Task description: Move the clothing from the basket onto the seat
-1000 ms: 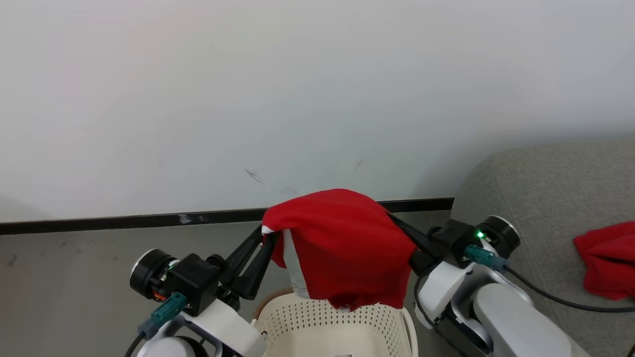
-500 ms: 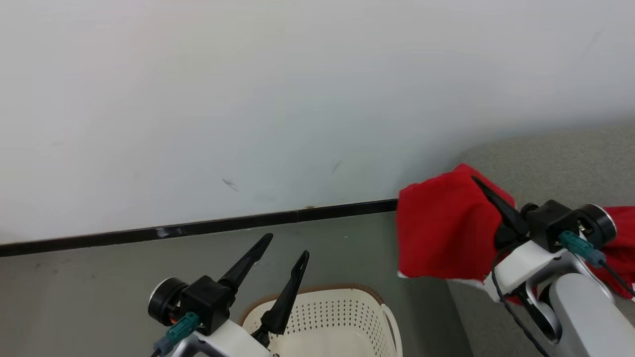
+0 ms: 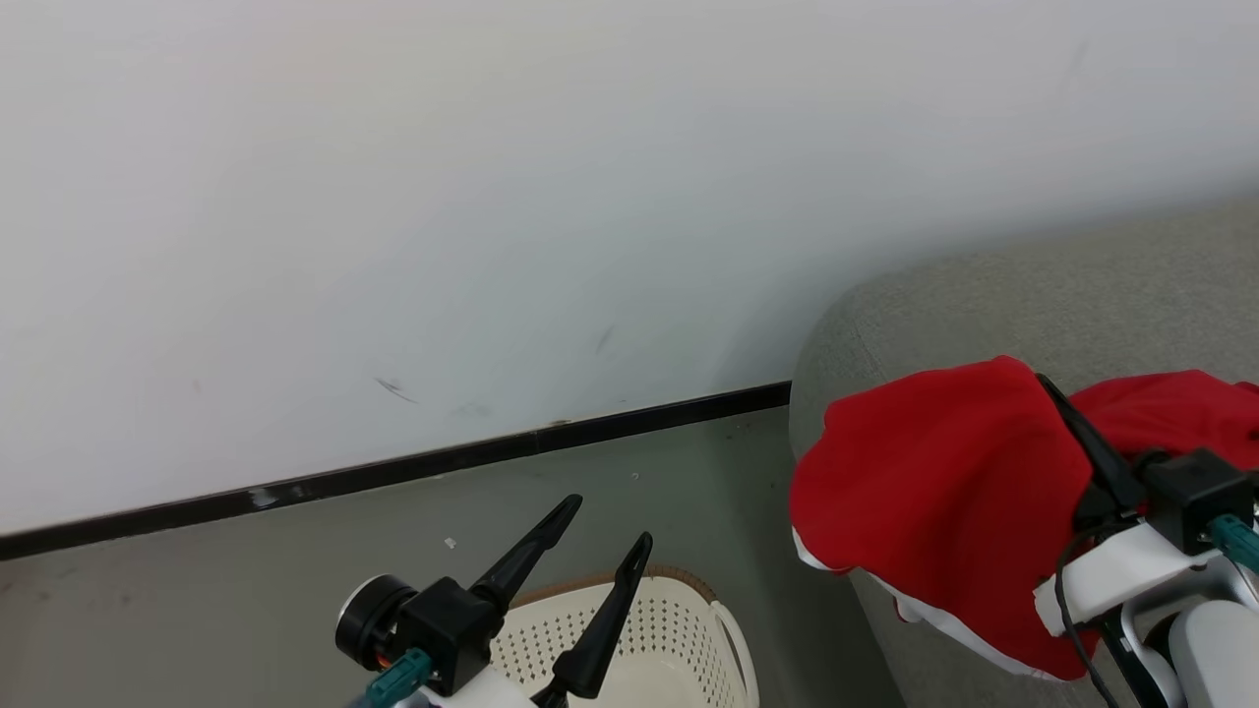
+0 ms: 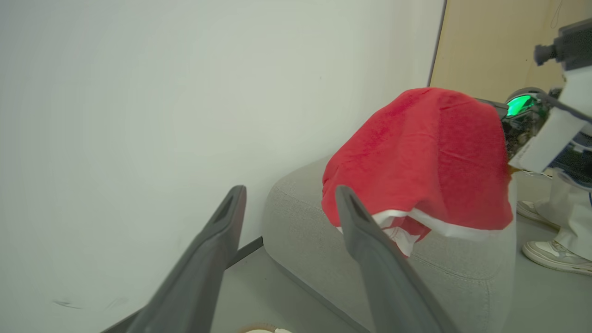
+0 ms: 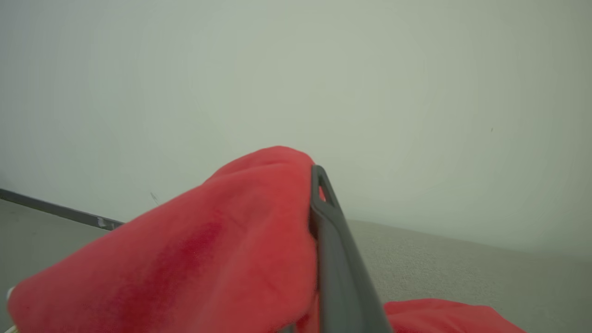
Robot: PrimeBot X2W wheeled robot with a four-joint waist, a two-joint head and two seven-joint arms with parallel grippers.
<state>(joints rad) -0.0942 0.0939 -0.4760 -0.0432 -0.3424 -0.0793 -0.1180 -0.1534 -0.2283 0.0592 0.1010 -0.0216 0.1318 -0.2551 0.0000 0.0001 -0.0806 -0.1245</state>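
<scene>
left gripper (image 3: 610, 519): jaws apart, empty; basket (image 3: 733, 629) just beneath, likely ready for another reach | right gripper (image 3: 1050, 385): jaws together, clamped on clothing (image 3: 934, 492) draped over them, held above seat (image 3: 984, 305) edge for dropping | beyond jaws: second garment (image 3: 1161, 413) lying on seat

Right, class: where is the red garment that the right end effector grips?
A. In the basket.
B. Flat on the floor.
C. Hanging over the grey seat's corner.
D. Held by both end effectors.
C: the red garment hangs from the shut right end effector over the corner of the grey seat; the left end effector is open above the basket.
</scene>
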